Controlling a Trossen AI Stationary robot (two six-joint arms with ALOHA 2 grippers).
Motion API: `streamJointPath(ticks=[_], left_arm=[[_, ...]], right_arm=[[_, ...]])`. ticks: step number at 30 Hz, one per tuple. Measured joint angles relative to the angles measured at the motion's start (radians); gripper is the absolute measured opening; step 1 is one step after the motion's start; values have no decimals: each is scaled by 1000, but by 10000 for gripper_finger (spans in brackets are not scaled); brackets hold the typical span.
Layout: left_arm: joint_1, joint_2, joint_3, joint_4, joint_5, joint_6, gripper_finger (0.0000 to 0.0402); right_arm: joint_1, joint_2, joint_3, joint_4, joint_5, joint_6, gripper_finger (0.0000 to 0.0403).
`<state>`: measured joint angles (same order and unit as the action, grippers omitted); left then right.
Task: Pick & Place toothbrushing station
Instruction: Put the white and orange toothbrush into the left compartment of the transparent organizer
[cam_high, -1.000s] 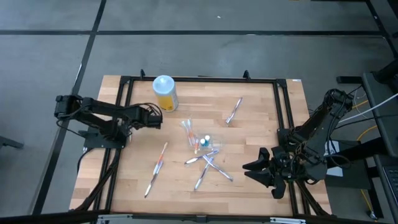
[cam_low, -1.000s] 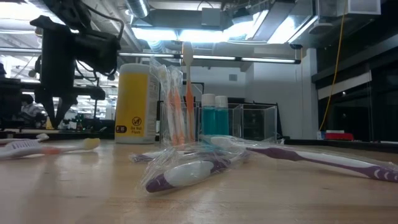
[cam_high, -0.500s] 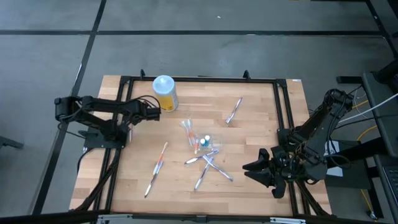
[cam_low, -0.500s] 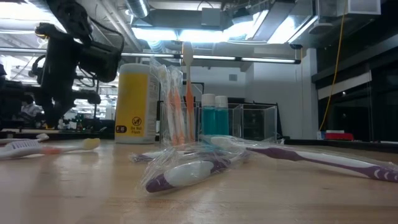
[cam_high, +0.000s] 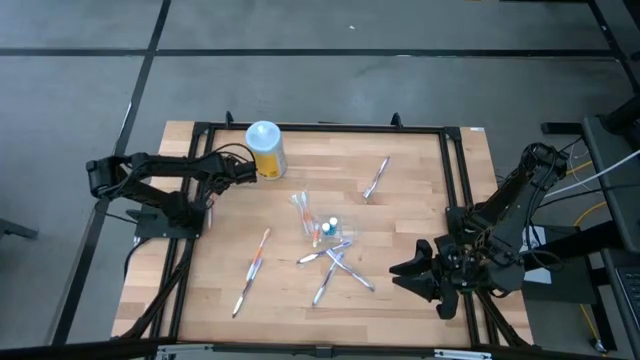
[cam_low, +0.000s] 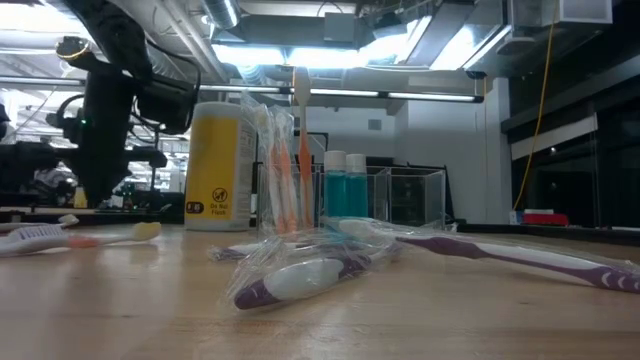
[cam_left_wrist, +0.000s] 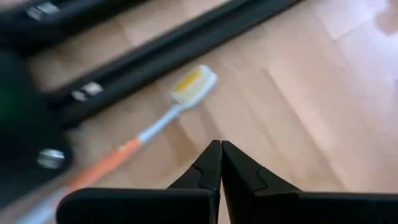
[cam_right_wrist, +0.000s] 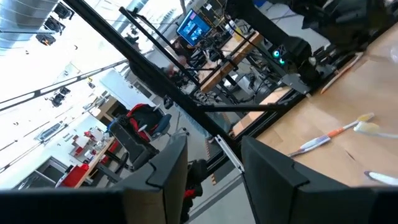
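Over on the left, the left gripper (cam_high: 250, 170) hangs above the wooden table (cam_high: 420, 300) just beside the yellow bottle with the pale round cap (cam_high: 265, 149), its fingers clenched tip to tip on nothing. There is bare wood below it, with the black frame rail (cam_high: 195, 190) close along the table's left edge. A second ago the gripper sat further from the bottle; it has swung toward it.

The left wrist view adds what the overhead cannot: pinched fingertips (cam_left_wrist: 219, 163) over an orange-handled toothbrush with a white neck and yellowish head (cam_left_wrist: 163, 118), lying near the rail. From above, this seems to be the orange and white toothbrush (cam_high: 252, 268) lying along the left rail by the left arm's base, though that match is hard to confirm.

In the centre, the small clear holder with upright orange brushes and two white-capped blue bottles stands behind a loose pile of purple and white toothbrushes in clear wrap (cam_high: 333, 265). The low view shows the holder's brushes (cam_low: 285, 160) standing upright, and the wrapped purple brush (cam_low: 300, 278) nearest the camera.

A single pale toothbrush (cam_high: 376, 178) lies alone toward the back right, with clear wood around it.

At the right edge, the right gripper (cam_high: 405, 272) waits high by the rail, fingers (cam_right_wrist: 273, 165) parted and empty, unmoved.
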<state>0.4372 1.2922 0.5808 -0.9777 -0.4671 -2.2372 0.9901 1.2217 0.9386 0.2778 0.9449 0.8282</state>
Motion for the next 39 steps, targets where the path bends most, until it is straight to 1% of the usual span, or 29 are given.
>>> streamJointPath(ticks=[4, 11, 16, 18, 25, 31, 39], left_arm=[[31, 13, 0, 51, -18, 8, 2], [86, 45, 0, 95, -28, 25, 1], [134, 59, 0, 184, -63, 120, 2], [149, 62, 0, 205, -61, 138, 1], [145, 61, 0, 118, -47, 24, 2], [139, 61, 0, 28, -43, 16, 2], [139, 61, 0, -22, -34, 10, 3]], right_arm=[[0, 0, 0, -24, -21, 29, 155], [7, 0, 0, -25, -22, 36, 155], [7, 0, 0, -25, -21, 35, 155], [7, 0, 0, -26, -21, 36, 155], [7, 0, 0, -27, -18, 54, 155], [6, 0, 0, -40, 0, 52, 155], [7, 0, 0, -48, 1, 56, 155]])
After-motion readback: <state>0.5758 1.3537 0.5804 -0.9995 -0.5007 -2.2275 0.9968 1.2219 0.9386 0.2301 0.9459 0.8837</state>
